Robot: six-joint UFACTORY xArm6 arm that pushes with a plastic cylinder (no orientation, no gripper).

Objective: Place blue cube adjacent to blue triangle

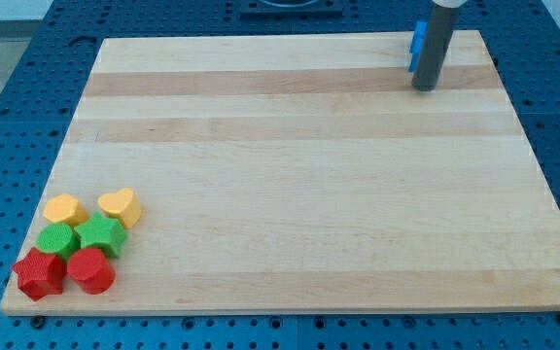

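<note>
Red blocks: 2 sit nearest the view's bottom at the left corner of the worktop (299,194); the red star-like block (39,273) is on the view's left and the red rounded block (91,269) touches it on the right.
Green blocks: 2 lie just behind the red pair; the green rounded block (56,239) is on the left and the green star block (101,234) is beside it, touching.
Yellow blocks: 2 sit behind the green ones; the yellow hexagon-like block (65,208) is on the left and the yellow heart block (120,205) is near it on the right.
Cluster: all 6 are packed together, well apart from the rod.
Rod: the dark rod (433,39) stands upright at the view's top right.
My tip: my tip (424,87) rests on the worktop; there is no hand, so nothing is held.
Blue blocks: a blue block (419,44) shows only as a sliver at the rod's left edge, touching or just behind it; its shape cannot be told, nor whether it is 1 block or 2.
</note>
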